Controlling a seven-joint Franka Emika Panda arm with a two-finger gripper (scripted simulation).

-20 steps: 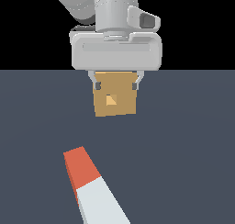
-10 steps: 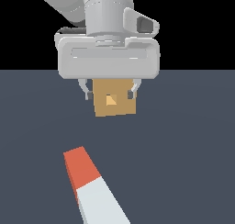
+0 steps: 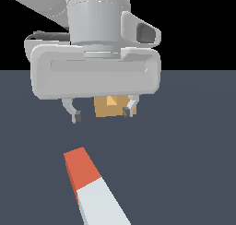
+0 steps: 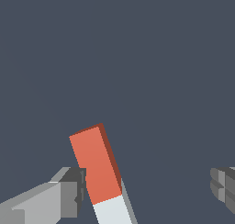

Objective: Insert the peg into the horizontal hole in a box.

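Observation:
The peg (image 3: 92,187) lies flat on the dark floor in the exterior view, its orange-red end pointing away and its white part running off the lower edge. My gripper (image 3: 101,114) hangs open above the floor beyond the peg's red end, with nothing between its fingers. The tan box (image 3: 108,108) stands behind the gripper and is mostly hidden by the hand. Nearly the whole hole (image 3: 111,101) shows under the hand. In the wrist view the peg (image 4: 97,165) lies close beside one fingertip (image 4: 73,191), well apart from the other.
The dark grey floor (image 3: 193,150) spreads around the peg and box. A black background lies above the floor's far edge. The large grey-white hand (image 3: 94,76) fills the upper middle of the exterior view.
The gripper has come toward the camera and lower, now covering most of the box. Its fingers are as open as before. Peg and box have not moved.

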